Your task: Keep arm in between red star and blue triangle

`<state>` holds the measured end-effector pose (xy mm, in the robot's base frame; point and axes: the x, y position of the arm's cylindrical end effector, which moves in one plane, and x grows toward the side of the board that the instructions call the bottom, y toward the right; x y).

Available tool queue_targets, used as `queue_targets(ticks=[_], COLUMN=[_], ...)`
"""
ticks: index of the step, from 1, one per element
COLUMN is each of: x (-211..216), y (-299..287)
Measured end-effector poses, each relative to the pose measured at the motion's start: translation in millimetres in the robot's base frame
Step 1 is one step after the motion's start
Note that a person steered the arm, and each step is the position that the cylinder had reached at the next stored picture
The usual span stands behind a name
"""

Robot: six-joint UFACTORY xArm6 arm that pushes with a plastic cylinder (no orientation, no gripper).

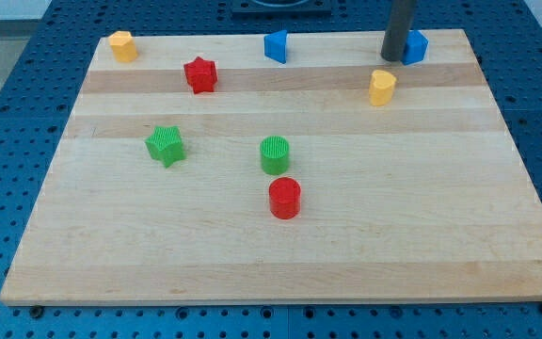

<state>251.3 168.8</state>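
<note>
The red star (199, 74) lies near the view's top left on the wooden board (280, 254). The blue triangle (276, 45) lies at the top edge, right of the star. My tip (396, 58) is at the view's top right, touching or just left of a second blue block (416, 47) whose shape is partly hidden by the rod. The tip is far to the right of both the red star and the blue triangle, not between them.
A yellow block (121, 45) sits at the top left corner. Another yellow block (381, 87) lies just below my tip. A green star (166, 145), a green cylinder (275, 154) and a red cylinder (284, 198) lie mid-board.
</note>
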Motion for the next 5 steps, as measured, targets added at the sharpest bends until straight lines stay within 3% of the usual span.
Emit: queue_targets(ticks=[3, 5], x=[-2.3, -2.3], y=[17.8, -11.2])
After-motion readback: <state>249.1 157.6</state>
